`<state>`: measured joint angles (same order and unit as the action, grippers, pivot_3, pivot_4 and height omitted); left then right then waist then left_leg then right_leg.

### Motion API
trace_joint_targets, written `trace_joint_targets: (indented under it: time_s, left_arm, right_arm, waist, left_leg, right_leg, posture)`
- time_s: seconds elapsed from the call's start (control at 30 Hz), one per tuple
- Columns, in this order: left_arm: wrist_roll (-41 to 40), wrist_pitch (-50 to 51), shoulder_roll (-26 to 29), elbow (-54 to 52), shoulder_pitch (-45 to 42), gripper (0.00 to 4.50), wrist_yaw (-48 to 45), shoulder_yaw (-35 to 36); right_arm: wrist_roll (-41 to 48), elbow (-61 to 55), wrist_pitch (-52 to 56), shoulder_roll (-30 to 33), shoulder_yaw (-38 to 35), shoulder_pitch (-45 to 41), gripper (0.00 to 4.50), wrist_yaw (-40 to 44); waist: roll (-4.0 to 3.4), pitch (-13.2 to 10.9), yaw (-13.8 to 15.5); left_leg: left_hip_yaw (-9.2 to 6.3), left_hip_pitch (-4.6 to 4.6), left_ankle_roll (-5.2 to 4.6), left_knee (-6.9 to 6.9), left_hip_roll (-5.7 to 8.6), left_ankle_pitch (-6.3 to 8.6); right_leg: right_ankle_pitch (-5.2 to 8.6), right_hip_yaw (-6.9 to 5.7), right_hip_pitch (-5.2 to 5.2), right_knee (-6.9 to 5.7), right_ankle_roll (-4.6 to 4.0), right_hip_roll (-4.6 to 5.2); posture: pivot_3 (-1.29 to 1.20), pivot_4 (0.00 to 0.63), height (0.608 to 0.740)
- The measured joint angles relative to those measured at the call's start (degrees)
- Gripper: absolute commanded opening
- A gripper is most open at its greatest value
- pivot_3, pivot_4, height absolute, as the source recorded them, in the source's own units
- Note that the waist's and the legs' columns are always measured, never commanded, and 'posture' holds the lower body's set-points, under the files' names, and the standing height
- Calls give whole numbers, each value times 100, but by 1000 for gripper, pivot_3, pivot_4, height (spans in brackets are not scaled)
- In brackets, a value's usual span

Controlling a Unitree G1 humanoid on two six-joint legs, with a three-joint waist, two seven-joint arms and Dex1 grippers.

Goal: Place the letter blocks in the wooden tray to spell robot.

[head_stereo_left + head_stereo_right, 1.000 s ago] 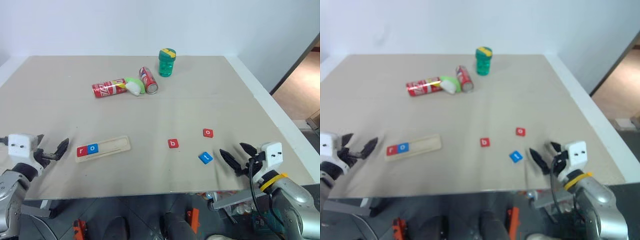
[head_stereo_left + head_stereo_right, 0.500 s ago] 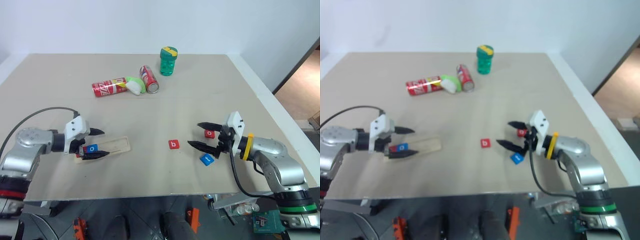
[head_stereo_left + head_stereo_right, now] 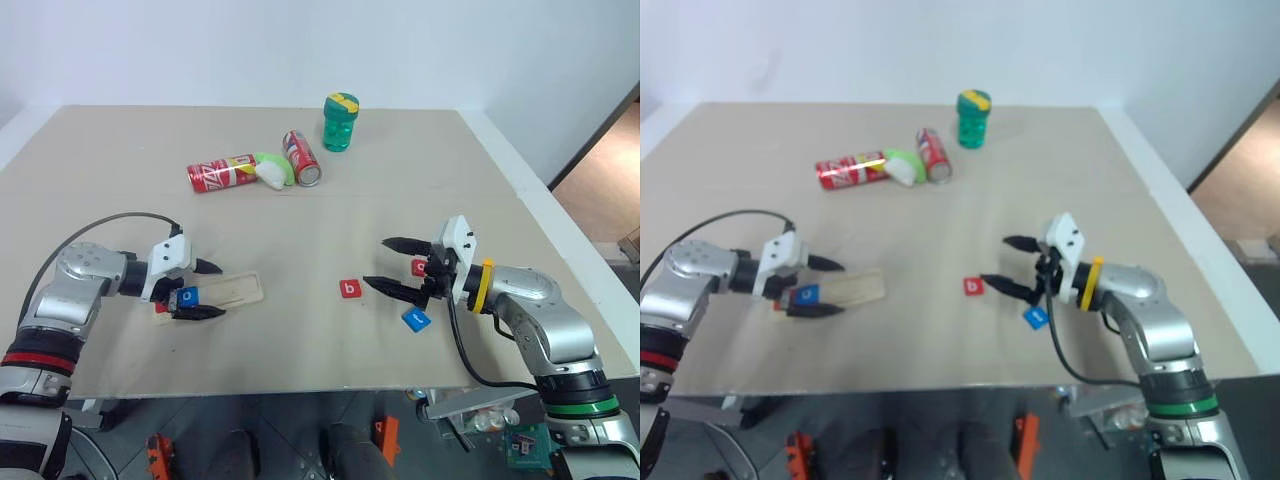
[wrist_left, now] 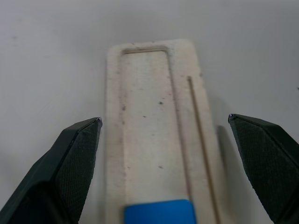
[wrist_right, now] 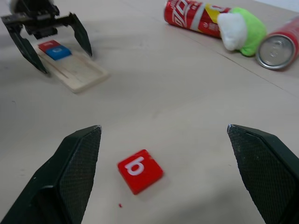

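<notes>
I have r and o (image 3: 188, 297) in the tray (image 3: 228, 291). My right hand (image 3: 398, 268) is spread empty toward the b (image 3: 349, 289); next I close on it. Left hand (image 3: 205, 290), released, straddles the tray.

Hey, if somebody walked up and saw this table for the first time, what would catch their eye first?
Probably the two open grippers reaching in from either side: the left gripper straddles the near end of the wooden tray, which already holds a red and a blue block, and the right gripper hovers by the red b block. Further back, two red soda cans lie tipped beside a green bottle.
</notes>
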<state>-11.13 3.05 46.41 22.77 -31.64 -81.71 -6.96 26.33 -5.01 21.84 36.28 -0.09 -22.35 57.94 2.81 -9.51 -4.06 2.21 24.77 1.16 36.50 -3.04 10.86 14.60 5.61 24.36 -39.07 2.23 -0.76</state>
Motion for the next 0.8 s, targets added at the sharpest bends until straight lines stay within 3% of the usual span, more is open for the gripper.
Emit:
trace_joint_targets:
  time_s: [0.33,0.5,0.67,0.8]
  left_arm:
    - [207,-37,-41,481,-116,4500,40,-58]
    - [271,-128,-64,726,-242,3197,135,-128]
    - [373,-218,-87,623,-247,3197,221,-187]
    - [806,-203,-277,-174,-323,3197,354,-501]
  right_arm:
    - [351,144,72,-69,249,-326,4455,964]
    - [170,440,-181,-121,269,-437,4500,1053]
    - [91,523,-326,-121,269,-432,4500,1096]
    - [-12,576,-512,-87,265,-337,4500,1144]
  waist:
    - [-9,4,-3]
    - [-14,7,-12]
    - [-35,18,-6]
    - [-42,21,60]
  left_leg:
    - [-1,-27,-8,3,-5,-5]
    - [6,-55,-18,3,-15,-11]
    - [6,-57,-26,3,-18,-18]
    - [5,-55,-24,3,-3,-19]
  right_leg:
    - [-5,-4,-23,-11,-7,-6]
    - [-20,-6,-40,-11,-23,-9]
    - [-25,-5,-44,-11,-24,-13]
    - [-18,0,-50,-10,-13,-4]
  posture:
    - [0,150,740]
    - [0,150,740]
    - [0,150,740]
    - [0,150,740]
